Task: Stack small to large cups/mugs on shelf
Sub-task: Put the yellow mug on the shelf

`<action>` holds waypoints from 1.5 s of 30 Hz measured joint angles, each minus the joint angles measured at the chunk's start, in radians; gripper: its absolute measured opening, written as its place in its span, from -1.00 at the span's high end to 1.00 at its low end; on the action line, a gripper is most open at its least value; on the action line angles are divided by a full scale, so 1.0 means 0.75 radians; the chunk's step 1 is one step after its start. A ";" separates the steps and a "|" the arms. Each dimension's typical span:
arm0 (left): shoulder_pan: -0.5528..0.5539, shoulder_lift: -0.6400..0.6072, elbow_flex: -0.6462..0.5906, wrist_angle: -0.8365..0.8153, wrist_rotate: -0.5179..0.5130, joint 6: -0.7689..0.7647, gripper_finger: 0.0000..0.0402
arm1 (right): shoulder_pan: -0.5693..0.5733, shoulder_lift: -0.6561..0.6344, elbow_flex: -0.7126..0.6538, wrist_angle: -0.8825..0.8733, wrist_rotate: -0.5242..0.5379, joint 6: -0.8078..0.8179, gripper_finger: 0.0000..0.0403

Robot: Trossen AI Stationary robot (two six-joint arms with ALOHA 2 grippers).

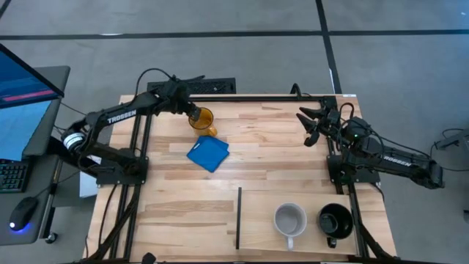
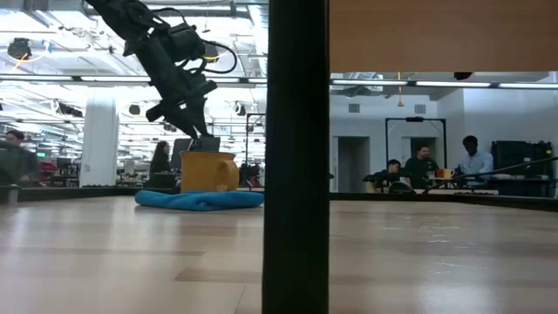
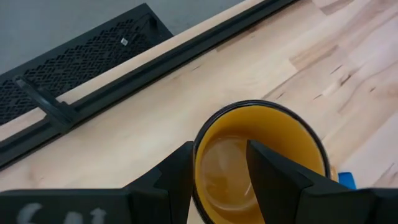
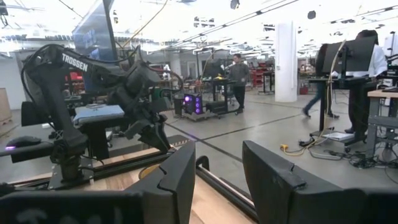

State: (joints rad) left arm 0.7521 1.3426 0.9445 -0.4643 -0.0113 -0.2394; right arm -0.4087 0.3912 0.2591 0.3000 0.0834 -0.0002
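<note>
The amber-yellow mug (image 1: 203,119) stands upright on the far left part of the table, its handle (image 1: 212,132) pointing at the blue square (image 1: 208,154). My left gripper (image 1: 194,114) is open over its rim, one finger inside the mug (image 3: 273,130) and one outside. The pale grey-white mug (image 1: 289,220) and the black mug (image 1: 335,220) stand side by side on the wooden shelf panel (image 1: 260,198), right of the black divider strip (image 1: 239,217). My right gripper (image 1: 311,123) hangs open above the far right of the table, touching nothing. My left gripper (image 3: 221,155) comes slanting down from the far left and straddles the mug's wall at the rim (image 3: 198,149). The outer finger (image 3: 177,171) lies close against the rim and the inner finger (image 3: 267,177) stands off the wall. I cannot tell whether either touches.
The blue square (image 2: 199,200) lies flat just in front of the amber mug. A black rail (image 3: 155,62) runs along the far edge. The divider strip (image 2: 296,157) blocks the middle of the low view. People sit and walk in the room beyond.
</note>
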 joint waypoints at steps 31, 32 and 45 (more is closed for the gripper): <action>-0.001 -0.001 0.002 -0.025 0.001 0.028 0.06 | 0.000 0.000 0.000 0.000 0.000 -0.046 0.23; -0.001 -0.001 0.002 -0.024 0.001 0.026 0.04 | 0.000 0.000 0.000 -0.001 0.000 -0.046 0.23; -0.001 0.000 0.002 -0.029 0.006 0.008 -0.03 | 0.000 0.000 0.000 -0.001 0.000 -0.046 0.23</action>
State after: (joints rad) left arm 0.7517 1.3426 0.9459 -0.4859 -0.0067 -0.2333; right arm -0.4084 0.3912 0.2592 0.2996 0.0833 -0.0349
